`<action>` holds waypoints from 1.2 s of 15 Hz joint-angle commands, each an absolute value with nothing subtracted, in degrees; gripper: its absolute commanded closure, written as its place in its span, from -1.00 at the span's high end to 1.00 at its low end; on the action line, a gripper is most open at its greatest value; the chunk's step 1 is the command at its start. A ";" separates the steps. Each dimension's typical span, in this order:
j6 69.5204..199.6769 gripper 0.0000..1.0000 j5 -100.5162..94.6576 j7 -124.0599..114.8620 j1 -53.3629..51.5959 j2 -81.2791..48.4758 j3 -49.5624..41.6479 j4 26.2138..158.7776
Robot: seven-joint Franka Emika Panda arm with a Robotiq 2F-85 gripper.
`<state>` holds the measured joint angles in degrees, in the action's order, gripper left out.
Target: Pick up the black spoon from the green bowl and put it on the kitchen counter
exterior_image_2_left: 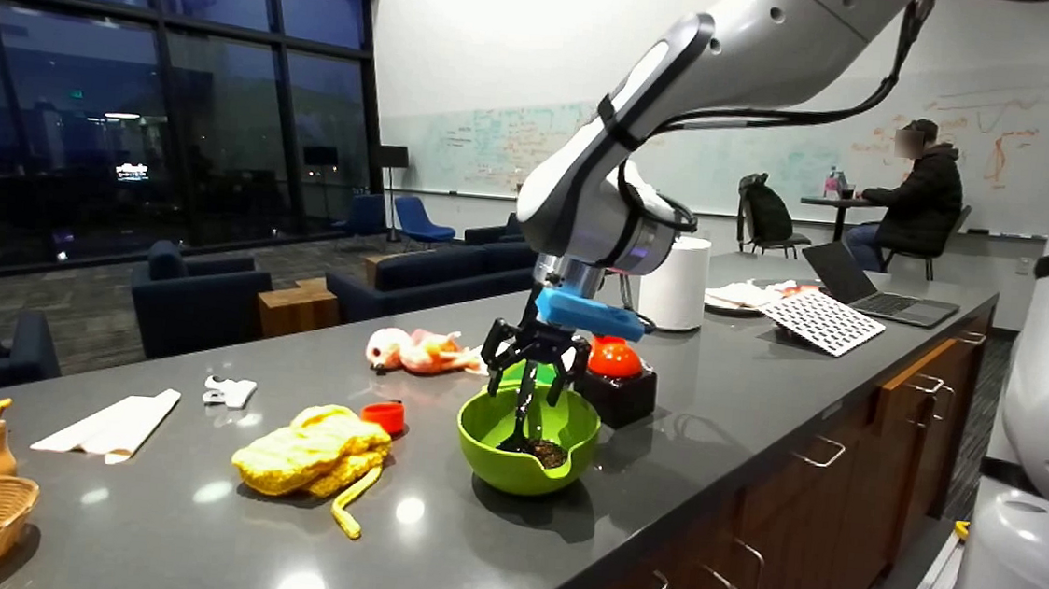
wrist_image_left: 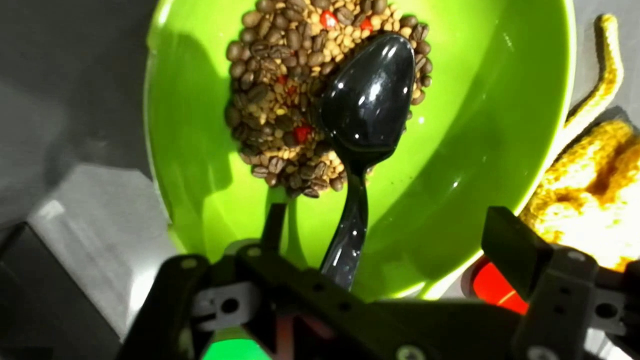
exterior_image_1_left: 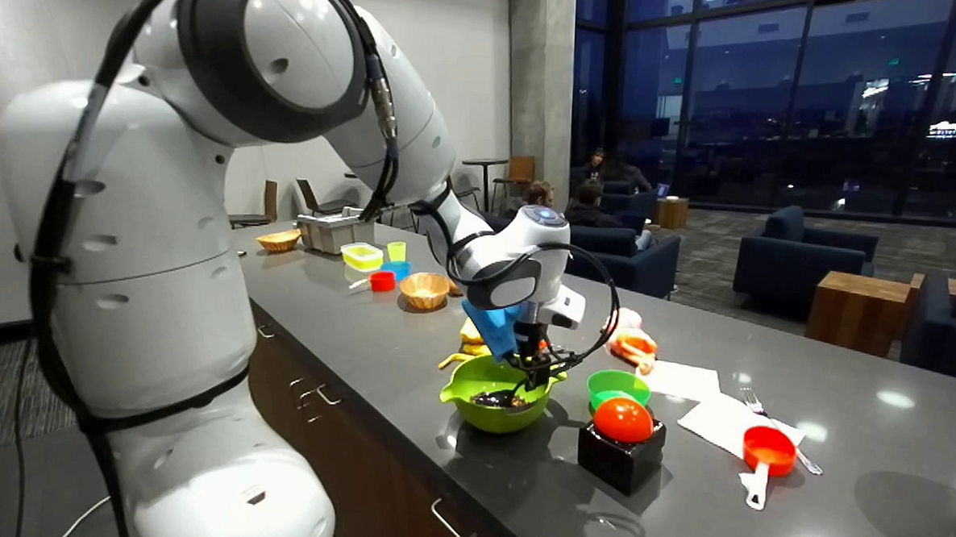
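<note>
The arm [exterior_image_1_left: 141, 229] bent at a high elbow [exterior_image_1_left: 298, 47] and sloped down across the tabletop [exterior_image_1_left: 362, 328], its wrist [exterior_image_2_left: 576, 228] angled so that the tool [exterior_image_2_left: 524, 394] pointed down, low over the bowl [exterior_image_2_left: 506, 473]. A blue piece [exterior_image_2_left: 593, 315] showed at the wrist just above the tool. In the wrist view the fingers [wrist_image_left: 515, 250] stood apart, with the handle [wrist_image_left: 347, 240] of the spoon [wrist_image_left: 367, 135] running up between them; whether either one touched it could not be told.

The spoon was in the bowl. Its head [wrist_image_left: 377, 82] rested on a heap of dark beans [wrist_image_left: 260, 47], tan grains [wrist_image_left: 334, 47] and a few red bits [wrist_image_left: 302, 133], and its handle tilted up toward the tool. A small bowl [exterior_image_1_left: 614, 383], also green, stood nearby, and just beside it a black holder [exterior_image_1_left: 618, 467] carried a red ball [exterior_image_1_left: 623, 420]. In an exterior view a red scoop [exterior_image_1_left: 768, 452] sat near two napkins [exterior_image_1_left: 725, 424] and a fork [exterior_image_1_left: 754, 403]. Farther along the tabletop came a basket [exterior_image_1_left: 424, 297], a red cup [exterior_image_1_left: 382, 282], a blue cup [exterior_image_1_left: 400, 271], a yellow tub [exterior_image_1_left: 361, 262] and a grey bin [exterior_image_1_left: 330, 238], with a second basket [exterior_image_1_left: 276, 245] beside the bin; what these held was too small to make out.

Handwriting in several colours ran over a whiteboard [exterior_image_2_left: 489, 147], too small to read. In both exterior views a lit sign [exterior_image_1_left: 946, 129] glowed in the windows [exterior_image_1_left: 736, 86], its white letters too blurred to read.
</note>
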<state>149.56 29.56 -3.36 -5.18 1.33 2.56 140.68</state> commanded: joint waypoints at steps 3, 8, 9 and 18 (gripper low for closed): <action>151.00 1.00 27.62 -7.55 -4.78 -4.69 3.37 136.01; 151.09 1.00 26.95 -8.75 -4.40 -8.29 3.38 133.89; 151.17 1.00 26.90 -8.84 -4.25 -8.70 3.36 133.56; 151.24 -0.57 26.95 -8.91 -3.90 -9.42 3.47 132.84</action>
<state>150.70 27.99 -7.42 -4.60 -9.43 2.76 133.25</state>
